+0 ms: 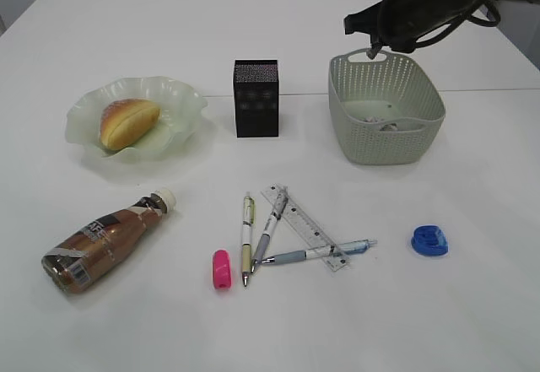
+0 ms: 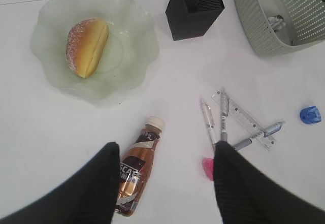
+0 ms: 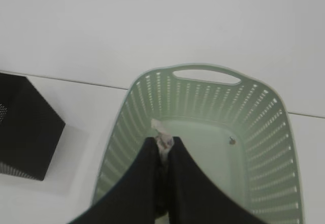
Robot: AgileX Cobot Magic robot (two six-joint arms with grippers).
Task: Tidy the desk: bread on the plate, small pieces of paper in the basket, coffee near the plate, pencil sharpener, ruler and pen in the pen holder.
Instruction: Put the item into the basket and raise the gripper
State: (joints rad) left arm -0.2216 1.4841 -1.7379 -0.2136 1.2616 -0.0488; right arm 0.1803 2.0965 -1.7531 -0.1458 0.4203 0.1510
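My right gripper (image 3: 163,141) is shut on a small piece of paper (image 3: 158,126) and holds it above the green basket (image 3: 205,70), near its back rim in the exterior view (image 1: 374,54). Crumpled paper (image 1: 386,124) lies in the basket (image 1: 388,146). The bread (image 1: 127,121) lies on the green plate (image 1: 181,102). The coffee bottle (image 1: 105,239) lies on its side at the front left. Three pens (image 1: 246,237) and a clear ruler (image 1: 302,224) lie in front of the black pen holder (image 1: 256,99). My left gripper (image 2: 165,155) is open and empty, high above the bottle (image 2: 136,168).
A small pink item (image 1: 221,268) lies left of the pens and a blue pencil sharpener (image 1: 429,240) lies alone at the front right. The table is white, with a seam running behind the basket.
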